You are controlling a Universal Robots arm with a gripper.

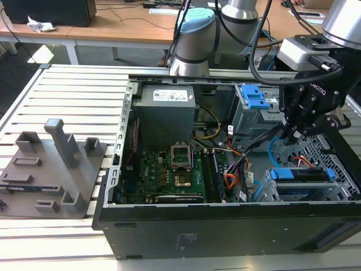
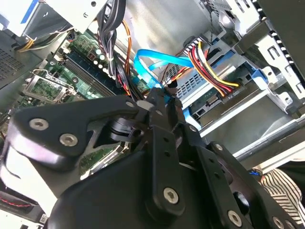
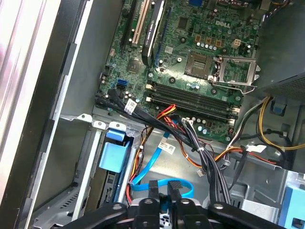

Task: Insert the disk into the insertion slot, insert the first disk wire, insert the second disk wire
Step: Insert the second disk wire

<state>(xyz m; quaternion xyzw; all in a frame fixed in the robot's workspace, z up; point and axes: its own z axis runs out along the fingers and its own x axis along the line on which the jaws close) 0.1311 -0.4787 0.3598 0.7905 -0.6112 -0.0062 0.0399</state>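
Down inside the case point(image 1: 225, 226), gripper point(image 2: 165, 98) is closing its fingertips on the blue wire point(image 2: 147, 64), close to the disk point(image 1: 300, 174), which sits in the slot point(image 1: 265, 189) at the exterior view's right.

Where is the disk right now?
The disk sits in the insertion slot at the exterior view's right, below the gripper closing on the second disk wire.

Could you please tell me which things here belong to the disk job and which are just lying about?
In the job: gripper, closing on the second disk wire; disk; insertion slot.
Lying about: grey fixture; power supply; motherboard.
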